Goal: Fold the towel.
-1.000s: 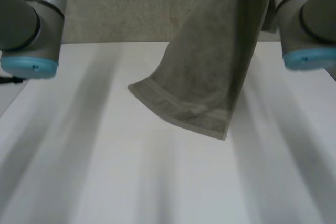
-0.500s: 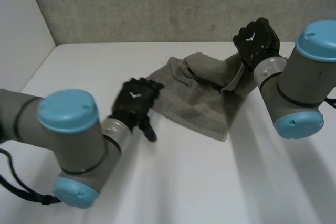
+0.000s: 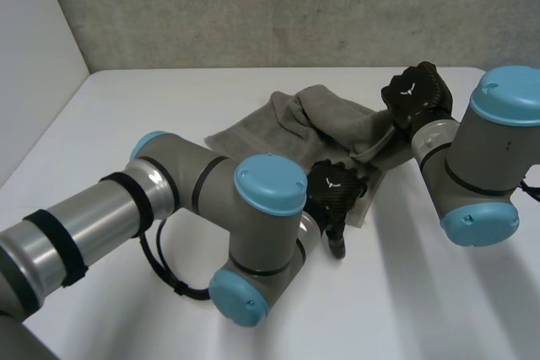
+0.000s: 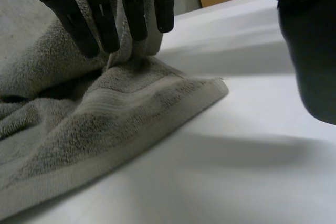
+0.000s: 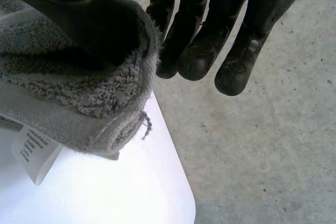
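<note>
The white counter (image 3: 101, 124) takes up most of the head view, and the grey towel (image 3: 287, 128) lies bunched on it, a bit above the middle of the frame. A second ago the towel hung high in the air; now it is down on the counter. The big left arm (image 3: 169, 200) has swung across from the left side. Its left hand (image 3: 336, 193) now sits on the towel's near right corner, just right of the middle of the frame. Its fingers (image 4: 100, 19) are straight, with the tips resting on the cloth. The right hand (image 3: 415, 94), at the upper right, still holds the far right corner up, with the thumb (image 5: 63, 9) pinching the cloth. A small white label (image 5: 32, 153) hangs under that corner. I think both hands are now on one side, ready to make a fold.
</note>
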Action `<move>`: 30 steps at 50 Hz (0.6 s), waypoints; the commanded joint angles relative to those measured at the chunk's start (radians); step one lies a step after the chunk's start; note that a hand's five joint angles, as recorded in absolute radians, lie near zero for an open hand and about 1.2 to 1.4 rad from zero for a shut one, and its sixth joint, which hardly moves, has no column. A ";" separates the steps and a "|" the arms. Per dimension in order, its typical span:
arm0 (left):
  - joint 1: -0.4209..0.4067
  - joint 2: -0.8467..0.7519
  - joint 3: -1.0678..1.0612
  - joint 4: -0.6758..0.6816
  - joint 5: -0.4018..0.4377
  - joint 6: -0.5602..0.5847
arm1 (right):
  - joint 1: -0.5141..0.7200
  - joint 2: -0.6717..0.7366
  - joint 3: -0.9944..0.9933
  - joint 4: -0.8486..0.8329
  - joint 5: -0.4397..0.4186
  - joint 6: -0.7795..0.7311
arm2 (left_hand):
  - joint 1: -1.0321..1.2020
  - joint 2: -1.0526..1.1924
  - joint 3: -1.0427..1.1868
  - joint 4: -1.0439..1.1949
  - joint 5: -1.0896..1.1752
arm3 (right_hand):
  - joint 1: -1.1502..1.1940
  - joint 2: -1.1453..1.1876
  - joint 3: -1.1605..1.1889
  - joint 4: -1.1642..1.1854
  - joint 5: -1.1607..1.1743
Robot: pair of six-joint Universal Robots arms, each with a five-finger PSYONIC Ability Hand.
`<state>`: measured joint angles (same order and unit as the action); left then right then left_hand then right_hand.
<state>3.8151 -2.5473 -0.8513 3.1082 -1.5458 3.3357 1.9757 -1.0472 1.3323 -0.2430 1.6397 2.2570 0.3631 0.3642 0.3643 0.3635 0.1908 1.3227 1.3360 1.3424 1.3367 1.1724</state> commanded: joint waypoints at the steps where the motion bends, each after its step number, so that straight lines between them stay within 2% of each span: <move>1: 0.003 -0.079 0.128 -0.002 0.007 0.001 | -0.009 0.010 0.011 -0.007 -0.001 0.000 | 0.100 0.099 0.099 0.099 0.098 | 0.069 0.055 0.049 0.055 0.044; 12: 0.003 -0.220 0.353 -0.163 0.019 0.002 | -0.009 0.026 0.011 -0.009 -0.001 0.000 | 0.141 0.140 0.140 0.141 0.139 | 0.066 0.053 0.046 0.052 0.042; 21: 0.004 -0.249 0.403 -0.166 0.030 0.001 | -0.008 0.033 0.016 -0.016 -0.001 -0.002 | 0.226 0.225 0.225 0.226 0.224 | 0.066 0.053 0.046 0.052 0.042; 26: 0.004 -0.242 0.410 -0.168 0.035 0.001 | -0.008 0.041 0.019 -0.018 -0.001 -0.002 | 0.382 0.381 0.380 0.381 0.379 | 0.063 0.050 0.043 0.049 0.039; 30: 0.004 -0.231 0.405 -0.171 0.033 -0.001 | -0.006 0.042 0.019 -0.018 -0.001 -0.004 | 0.382 0.381 0.381 0.381 0.380 | 0.063 0.050 0.043 0.049 0.039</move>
<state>3.8195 -2.7938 -0.4398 2.9389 -1.5130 3.3362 1.9683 -1.0093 1.3505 -0.2608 1.6383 2.2546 0.7312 0.7312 0.7323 0.7341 0.5556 1.3227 1.3360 1.3424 1.3359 1.1724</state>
